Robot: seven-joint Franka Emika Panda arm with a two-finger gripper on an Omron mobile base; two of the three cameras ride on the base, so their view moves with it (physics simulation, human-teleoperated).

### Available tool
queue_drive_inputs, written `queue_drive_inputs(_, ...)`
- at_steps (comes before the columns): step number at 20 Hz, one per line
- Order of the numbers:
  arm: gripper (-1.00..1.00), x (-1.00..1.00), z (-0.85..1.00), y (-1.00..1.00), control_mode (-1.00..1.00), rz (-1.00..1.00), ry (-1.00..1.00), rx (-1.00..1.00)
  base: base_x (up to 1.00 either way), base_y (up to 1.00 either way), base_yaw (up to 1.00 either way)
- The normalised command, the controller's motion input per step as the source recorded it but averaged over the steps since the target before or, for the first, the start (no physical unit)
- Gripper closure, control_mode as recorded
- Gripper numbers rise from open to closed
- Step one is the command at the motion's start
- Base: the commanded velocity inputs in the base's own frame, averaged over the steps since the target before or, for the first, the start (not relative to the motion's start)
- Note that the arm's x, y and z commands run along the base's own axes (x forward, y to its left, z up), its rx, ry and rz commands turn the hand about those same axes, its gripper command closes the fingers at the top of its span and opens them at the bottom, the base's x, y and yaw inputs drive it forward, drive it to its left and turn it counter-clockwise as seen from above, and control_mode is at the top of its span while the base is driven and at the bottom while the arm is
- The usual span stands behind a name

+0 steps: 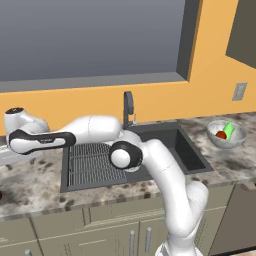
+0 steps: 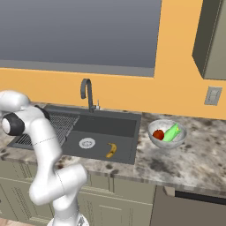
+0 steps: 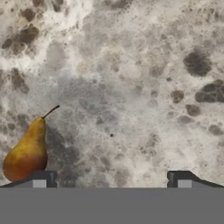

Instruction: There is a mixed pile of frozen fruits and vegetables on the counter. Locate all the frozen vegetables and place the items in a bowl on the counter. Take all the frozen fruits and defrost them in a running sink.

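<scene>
Item: pear (image 3: 27,151), last fruit, on counter (image 3: 131,87) at my eight o'clock. Gripper (image 3: 111,179) wide, empty. Banana (image 2: 111,150) in sink (image 2: 103,128); vegetables seemingly bowled. Next: centre over pear, descend.

1. The pear (image 3: 27,153) lies by the gripper's (image 3: 111,179) left tip; that fingertip (image 3: 41,178) covers its base.
2. In the left base view the arm (image 1: 150,165) hides part of the sink (image 1: 185,150) floor.
3. At that view's left edge, a dark red thing (image 1: 1,195) on the counter (image 1: 30,192) is cut off, too little to identify.
4. The bowl's (image 2: 154,140) wall blurs the lower parts of the tomato (image 2: 158,134) and ear of corn.
</scene>
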Motion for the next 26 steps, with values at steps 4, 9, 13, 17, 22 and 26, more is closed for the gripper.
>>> queue_drive_inputs(4, -1.00, -0.09, 0.00, 0.16, -1.00, -0.13, 0.00, 0.00, 0.00, 0.00, 0.00)
queue_drive_inputs(9, -1.00, -0.07, 0.00, 0.19, -1.00, -0.13, 0.00, -0.01, 0.00, 0.00, 0.00)
queue_drive_inputs(13, -1.00, -0.03, 0.00, 0.17, -1.00, -0.12, 0.00, -0.01, 0.00, 0.00, 0.00)
queue_drive_inputs(17, -1.00, -0.08, 0.00, 0.02, -1.00, -0.02, 0.00, -0.02, 0.00, 0.00, 0.00)
queue_drive_inputs(22, -1.00, -0.14, 0.00, 0.04, -1.00, 0.00, 0.00, -0.02, 0.00, 0.00, 0.00)
queue_drive_inputs(26, -1.00, -0.17, 0.00, 0.12, -1.00, -0.02, 0.00, -0.01, 0.00, 0.00, 0.00)
